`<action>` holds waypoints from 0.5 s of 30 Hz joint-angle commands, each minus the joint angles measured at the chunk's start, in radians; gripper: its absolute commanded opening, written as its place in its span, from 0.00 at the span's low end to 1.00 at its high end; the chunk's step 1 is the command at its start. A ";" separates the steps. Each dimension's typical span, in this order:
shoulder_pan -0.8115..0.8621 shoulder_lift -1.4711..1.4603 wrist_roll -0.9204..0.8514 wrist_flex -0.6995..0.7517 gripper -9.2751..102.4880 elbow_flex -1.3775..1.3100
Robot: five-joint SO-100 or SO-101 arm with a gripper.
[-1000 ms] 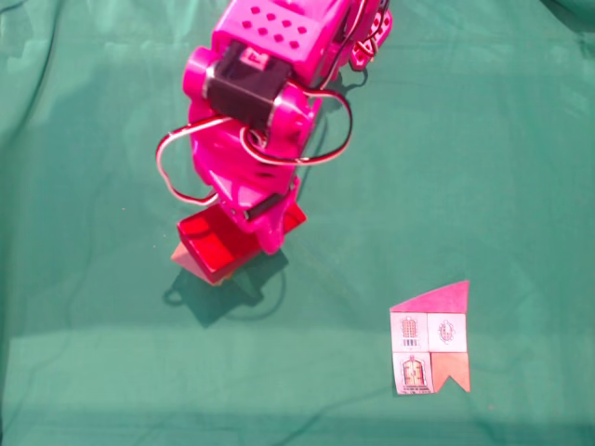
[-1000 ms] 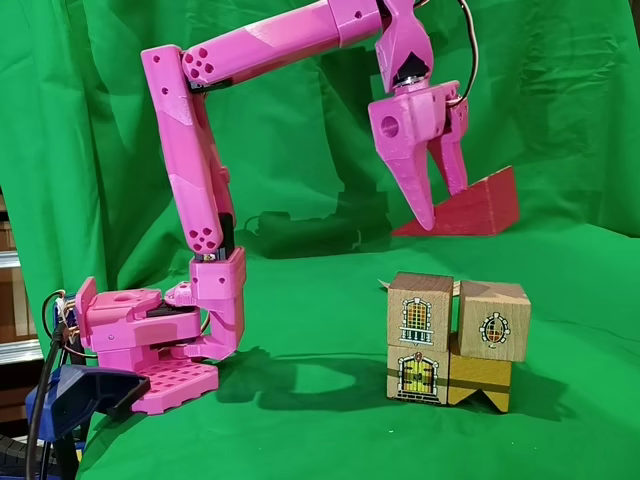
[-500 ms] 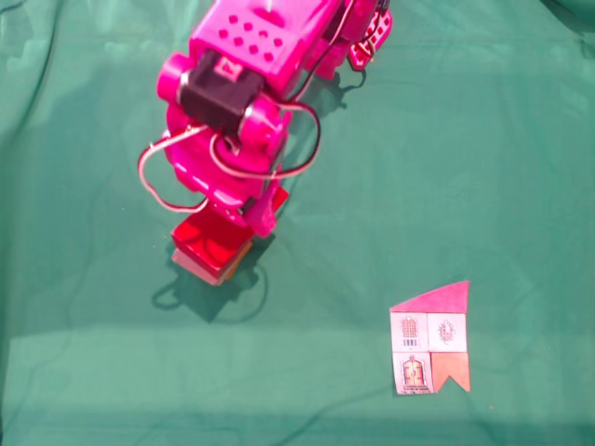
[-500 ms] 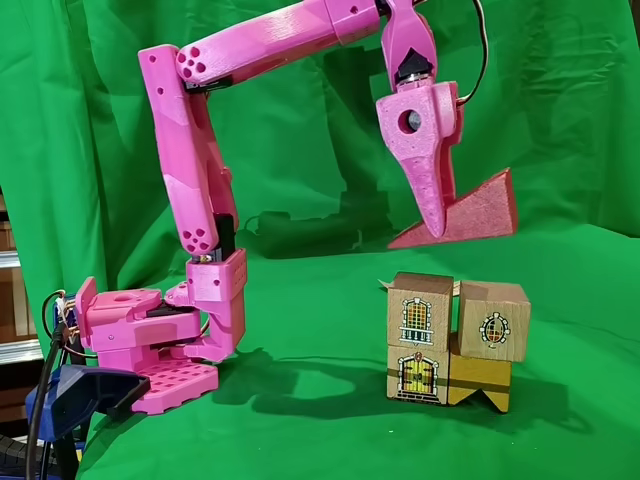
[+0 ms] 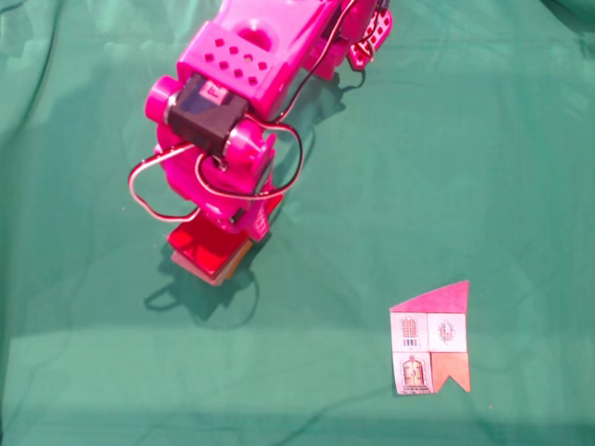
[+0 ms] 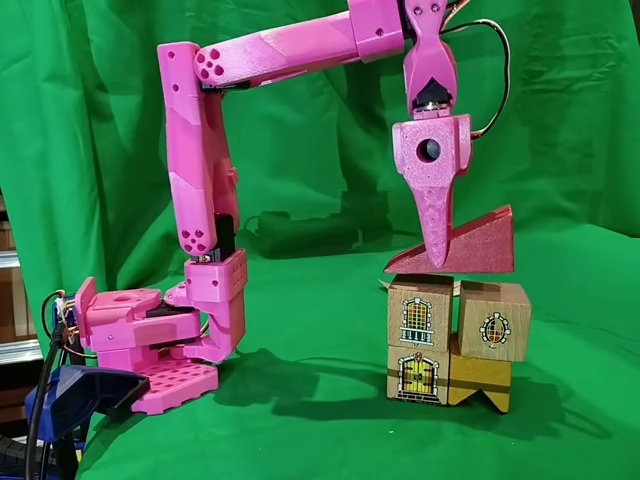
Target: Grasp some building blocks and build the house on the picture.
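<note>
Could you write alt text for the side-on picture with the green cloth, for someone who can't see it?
A pink robot arm's gripper holds a red wedge roof block just above a small house of four wooden blocks on green cloth.

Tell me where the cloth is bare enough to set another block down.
In the overhead fixed view, bare cloth lies right of the arm and above the picture card, and along the left edge. It is crowded around the gripper with its red block; in the side fixed view the block stack sits right beneath it.
</note>
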 commanded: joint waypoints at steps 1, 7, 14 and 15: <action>0.002 0.003 0.006 -0.058 0.25 -0.034; 0.003 0.003 0.006 -0.067 0.25 -0.025; 0.003 0.003 0.006 -0.061 0.26 -0.025; 0.003 0.003 0.006 -0.060 0.26 -0.023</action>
